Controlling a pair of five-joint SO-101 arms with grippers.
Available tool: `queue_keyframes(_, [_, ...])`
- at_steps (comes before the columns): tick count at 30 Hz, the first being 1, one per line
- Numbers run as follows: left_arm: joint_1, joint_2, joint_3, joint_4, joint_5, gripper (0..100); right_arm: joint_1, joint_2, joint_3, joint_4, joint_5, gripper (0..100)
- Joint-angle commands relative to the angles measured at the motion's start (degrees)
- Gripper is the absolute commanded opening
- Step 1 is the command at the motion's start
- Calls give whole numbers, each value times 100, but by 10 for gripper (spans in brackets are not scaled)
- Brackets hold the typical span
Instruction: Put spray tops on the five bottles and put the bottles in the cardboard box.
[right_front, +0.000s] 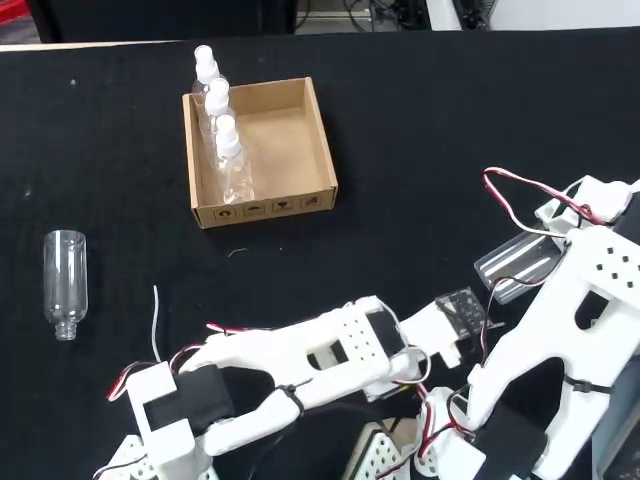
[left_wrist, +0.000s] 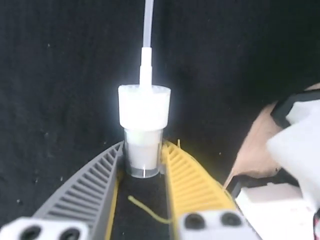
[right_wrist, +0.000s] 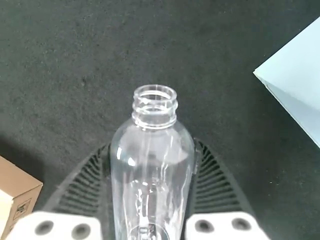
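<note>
Left hand (left_wrist: 144, 152) is pinching the small white plastic spray top (left_wrist: 144, 112) by its clear cap end, and the thin dip tube sticks out free and looks bendy. Right hand (right_wrist: 152, 145) is clamped round the clear plastic bottle (right_wrist: 152, 170) over the black bench (right_front: 420, 150), open neck forward. Both look featherlight. I'd guess the bottle's slick and squashable, so hold it mid-body. Three capped bottles (right_front: 228, 155) sit in the brown cardboard box (right_front: 265, 208).

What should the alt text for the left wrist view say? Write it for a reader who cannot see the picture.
The left hand is shut on a white spray top, gripping its nozzle end, with the thin tube pointing away over the black table. White robot parts show close by.
</note>
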Motion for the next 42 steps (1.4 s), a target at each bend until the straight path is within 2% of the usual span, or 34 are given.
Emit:
queue_keyframes(1, [-119, 9, -66, 571, -26, 42, -167, -268, -207, -88, -35, 11])
queue_keyframes(5, [-514, 0, -110, 941, -97, 42, -167, -268, -207, -88, -35, 11])
queue_keyframes(17, [-1464, -53, -127, 1969, -1600, 41, -167, -268, -198, -97, -35, 11])
queue_keyframes(24, [-2070, -800, -101, 2989, -3508, 28, -167, -268, -198, -105, -35, 11])
queue_keyframes(30, [-2677, -1292, -66, 3657, -4800, 29, -167, -268, -198, -105, -35, 11])
queue_keyframes(36, [-3618, -1389, -66, 3771, -6242, 29, -167, -268, -198, -105, -35, 11])
queue_keyframes(42, [-4470, -1389, -57, 3771, -8141, 30, -176, -268, 4, -325, -44, 11])
